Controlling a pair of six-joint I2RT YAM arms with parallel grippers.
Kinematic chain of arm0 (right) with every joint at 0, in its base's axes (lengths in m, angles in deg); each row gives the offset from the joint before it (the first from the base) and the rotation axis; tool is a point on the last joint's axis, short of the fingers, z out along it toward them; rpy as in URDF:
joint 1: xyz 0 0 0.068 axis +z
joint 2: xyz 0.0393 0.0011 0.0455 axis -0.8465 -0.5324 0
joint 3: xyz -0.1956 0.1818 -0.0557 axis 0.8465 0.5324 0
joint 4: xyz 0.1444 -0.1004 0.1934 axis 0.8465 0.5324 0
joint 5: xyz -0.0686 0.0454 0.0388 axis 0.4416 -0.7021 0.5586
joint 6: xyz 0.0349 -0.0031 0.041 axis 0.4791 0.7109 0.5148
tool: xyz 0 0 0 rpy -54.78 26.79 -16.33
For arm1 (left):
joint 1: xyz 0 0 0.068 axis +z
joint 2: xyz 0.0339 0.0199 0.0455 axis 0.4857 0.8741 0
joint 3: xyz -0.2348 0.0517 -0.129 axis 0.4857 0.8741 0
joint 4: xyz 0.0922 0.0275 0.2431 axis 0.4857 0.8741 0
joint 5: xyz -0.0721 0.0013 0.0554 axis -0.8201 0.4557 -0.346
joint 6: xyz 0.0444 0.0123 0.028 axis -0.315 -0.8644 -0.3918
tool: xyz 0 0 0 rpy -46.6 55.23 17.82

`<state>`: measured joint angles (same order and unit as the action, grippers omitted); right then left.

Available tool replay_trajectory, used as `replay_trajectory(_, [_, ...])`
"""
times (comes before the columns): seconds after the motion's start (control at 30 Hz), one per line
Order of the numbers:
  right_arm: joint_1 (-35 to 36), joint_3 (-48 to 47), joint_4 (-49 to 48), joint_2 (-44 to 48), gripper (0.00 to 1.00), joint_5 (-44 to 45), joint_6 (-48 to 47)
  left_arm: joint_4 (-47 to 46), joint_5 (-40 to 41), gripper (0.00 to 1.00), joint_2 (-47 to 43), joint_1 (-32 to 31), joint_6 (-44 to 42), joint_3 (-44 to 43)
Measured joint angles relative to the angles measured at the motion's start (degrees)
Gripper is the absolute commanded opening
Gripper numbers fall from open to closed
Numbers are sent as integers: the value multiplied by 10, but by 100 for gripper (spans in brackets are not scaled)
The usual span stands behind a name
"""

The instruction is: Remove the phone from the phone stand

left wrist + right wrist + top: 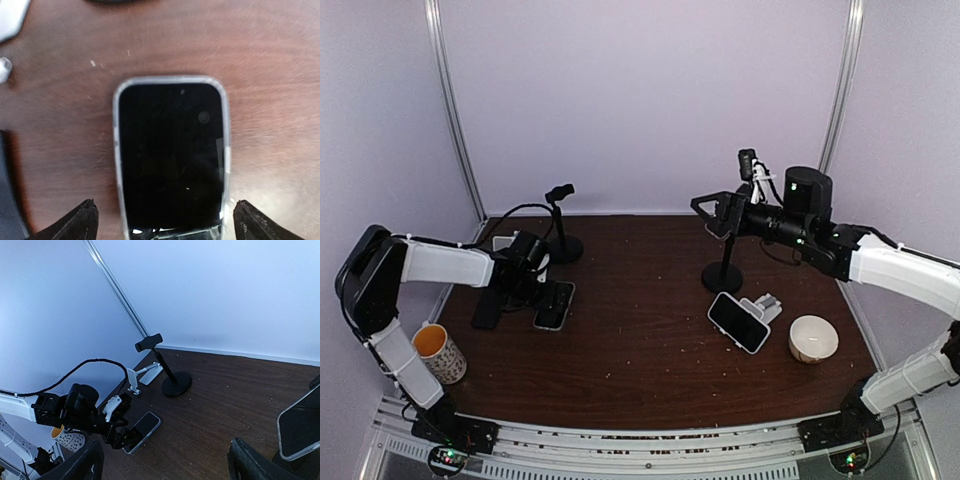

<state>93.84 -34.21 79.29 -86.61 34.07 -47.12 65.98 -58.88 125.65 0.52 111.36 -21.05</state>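
A black phone in a clear case lies flat on the brown table; it fills the left wrist view. My left gripper is open and low over its near end, one fingertip on each side, not touching it. A second phone leans on a white phone stand at the right. My right gripper is open and empty, raised beside the top of a black pole stand. In the right wrist view a clear-cased phone shows at the right edge, mounted above a black stand.
A white bowl sits at the right. A patterned cup stands at the front left. A second black pole stand and a white folding stand stand at the back left. A black cable loops over the left arm.
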Motion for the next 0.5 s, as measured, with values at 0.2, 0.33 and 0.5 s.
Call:
replay_trajectory(0.2, [-67,-17,22,22,88,-4,-11,-3,3,98,-93,-1,-20,7])
replay_trajectory(0.33, [-116,-21,41,28,89,1,-6,-13,10,98,-148,-7,-34,10])
replay_trajectory(0.5, [-156,-22,61,28,91,31,24,-30,17,98,-193,-12,-47,23])
